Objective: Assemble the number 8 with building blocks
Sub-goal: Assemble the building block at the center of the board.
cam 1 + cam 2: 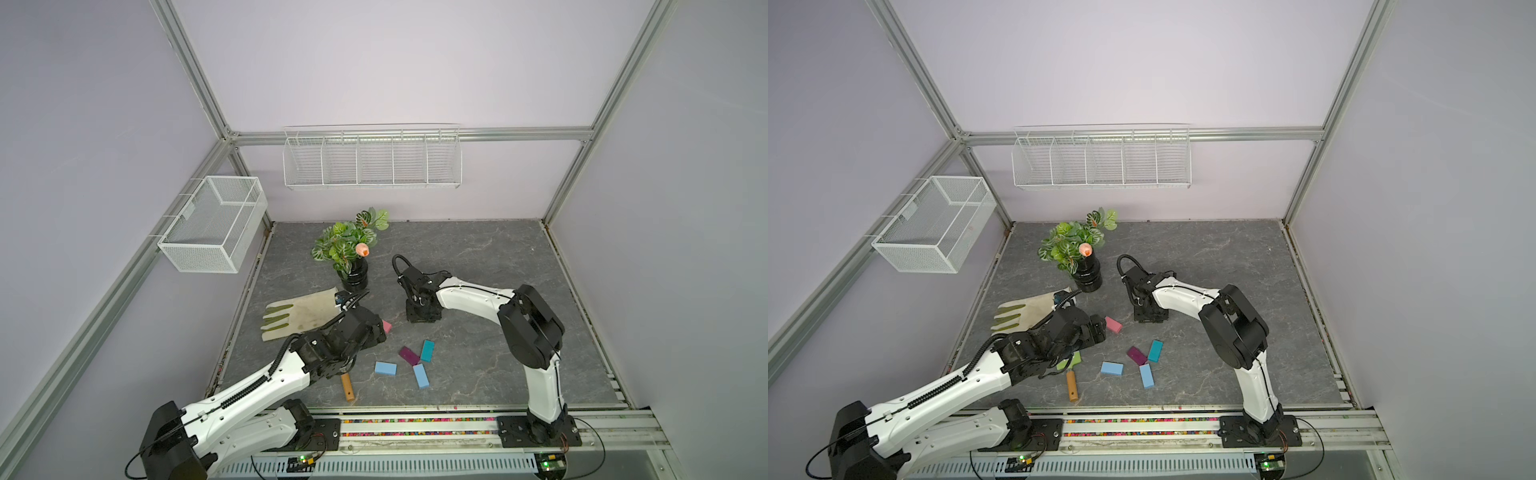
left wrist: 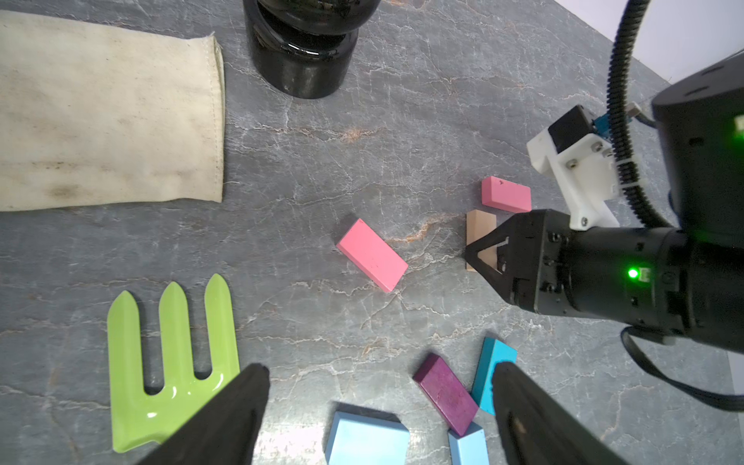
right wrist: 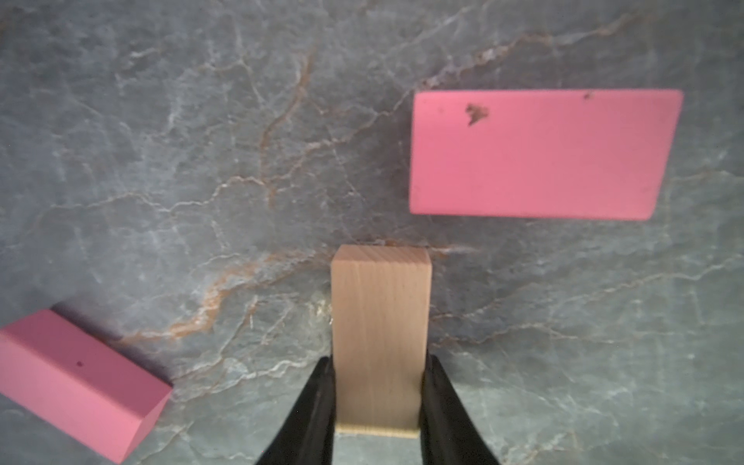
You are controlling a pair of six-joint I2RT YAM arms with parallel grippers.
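Observation:
My right gripper (image 3: 379,364) is shut on the near end of a tan block (image 3: 380,322) that lies low on the stone table. One pink block (image 3: 539,155) lies just beyond it, and another pink block (image 3: 76,382) lies off to the side. My left gripper (image 2: 380,367) hangs open above the table with nothing between its fingers. Below it lie a dark purple block (image 2: 445,394), a teal block (image 2: 489,370) and two light blue blocks (image 2: 366,441) (image 2: 469,445). In a top view these four (image 1: 409,355) cluster at the table's front middle.
A green garden fork (image 2: 173,362) with a wooden handle (image 1: 347,386) lies beside my left arm. A cream glove (image 1: 297,311) lies at the left, and a black pot (image 1: 355,278) with a plant stands behind it. Wire baskets (image 1: 372,160) hang on the walls.

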